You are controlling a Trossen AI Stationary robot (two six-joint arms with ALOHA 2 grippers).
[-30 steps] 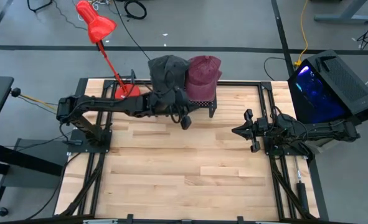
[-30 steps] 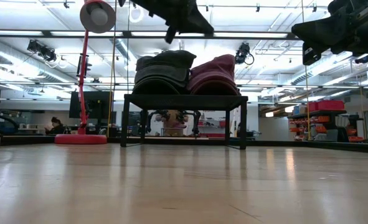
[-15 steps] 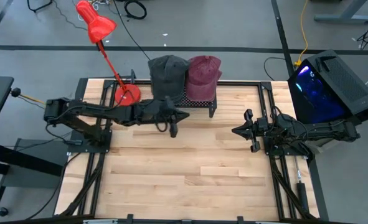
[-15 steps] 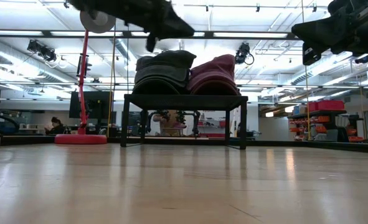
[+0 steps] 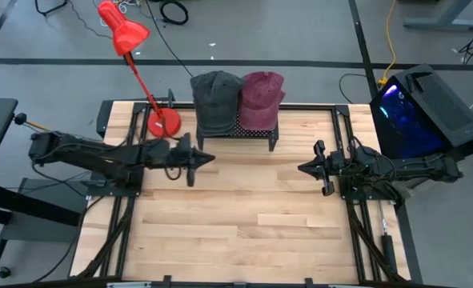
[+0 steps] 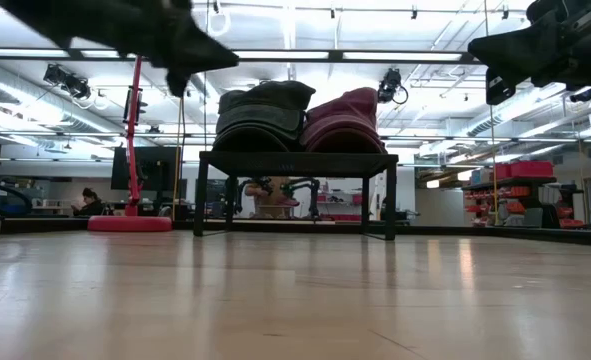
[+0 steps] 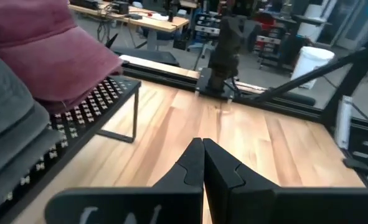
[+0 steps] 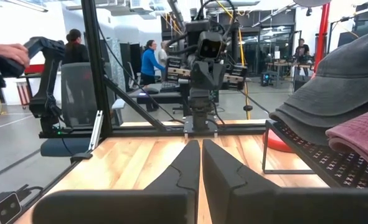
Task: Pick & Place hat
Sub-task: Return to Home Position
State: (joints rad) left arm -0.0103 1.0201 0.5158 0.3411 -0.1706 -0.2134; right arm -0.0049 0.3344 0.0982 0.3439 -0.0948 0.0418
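My left gripper (image 5: 207, 158) hangs empty above the table, fingers pressed together. The black caps (image 5: 214, 100) sit stacked on the shelf (image 5: 256, 130), ahead of it and off to one side, touching the maroon caps (image 5: 262, 96). The right gripper (image 5: 303, 169) waits opposite, fingers together too.

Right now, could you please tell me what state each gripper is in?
Left gripper: shut, holding nothing.
Right gripper: shut, holding nothing.
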